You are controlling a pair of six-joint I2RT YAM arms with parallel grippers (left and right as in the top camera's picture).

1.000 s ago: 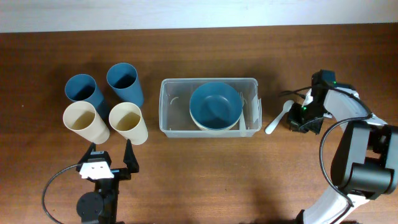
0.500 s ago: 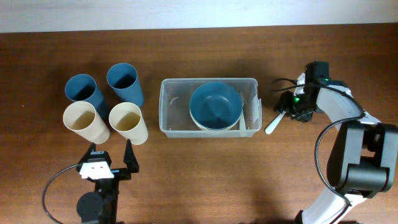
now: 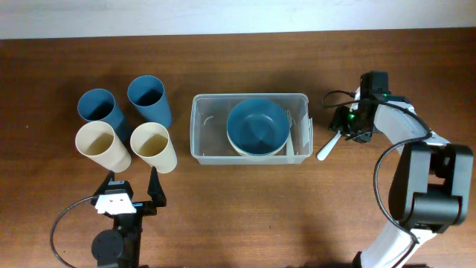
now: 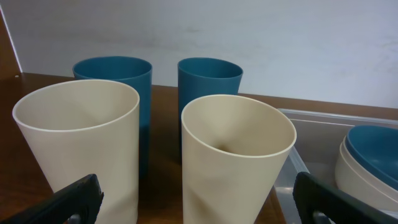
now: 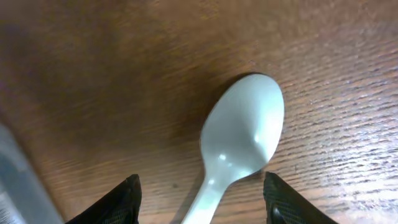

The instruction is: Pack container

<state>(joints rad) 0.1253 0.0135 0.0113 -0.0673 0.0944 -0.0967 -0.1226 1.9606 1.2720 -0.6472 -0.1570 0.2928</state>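
Centrally on the table (image 3: 245,208), the clear container (image 3: 199,130) is sitting, holding stacked bowls (image 3: 258,125). Four cups (image 3: 152,145) are standing left of it. The left gripper (image 3: 132,183) is gaping wide. The right gripper (image 5: 202,200) is straddling the white spoon (image 5: 244,134), jaws apart.

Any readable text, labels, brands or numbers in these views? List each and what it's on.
None readable.
The cups, blue bowl, container and spoon are plain, with no print.
The white patch behind the left gripper is too small to tell.
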